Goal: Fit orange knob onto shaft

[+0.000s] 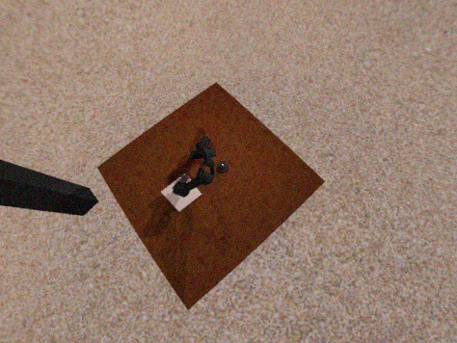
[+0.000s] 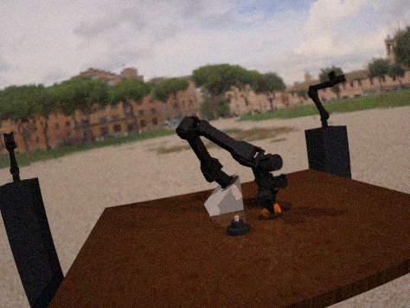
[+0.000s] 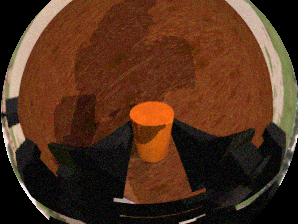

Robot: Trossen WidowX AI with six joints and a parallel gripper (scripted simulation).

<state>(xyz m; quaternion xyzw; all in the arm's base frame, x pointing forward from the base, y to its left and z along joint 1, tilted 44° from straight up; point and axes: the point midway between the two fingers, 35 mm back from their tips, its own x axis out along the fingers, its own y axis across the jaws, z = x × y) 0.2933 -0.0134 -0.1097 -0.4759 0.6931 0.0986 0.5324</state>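
The orange knob is between the fingers of my gripper, which is shut on it low over the table. A finger covers its middle in the exterior view. In the wrist view one plain round end and its side show; its hole is not visible. The dark round pedestal stands apart from the gripper, nearer the viewer and to the left in the exterior view. The silver shaft stands up bare from it. The shaft's flat side cannot be made out.
The brown table carries the arm on a white block. Off the table stand a dark column at left and another column at right, each with a small arm on top. A dark beam shows at the left.
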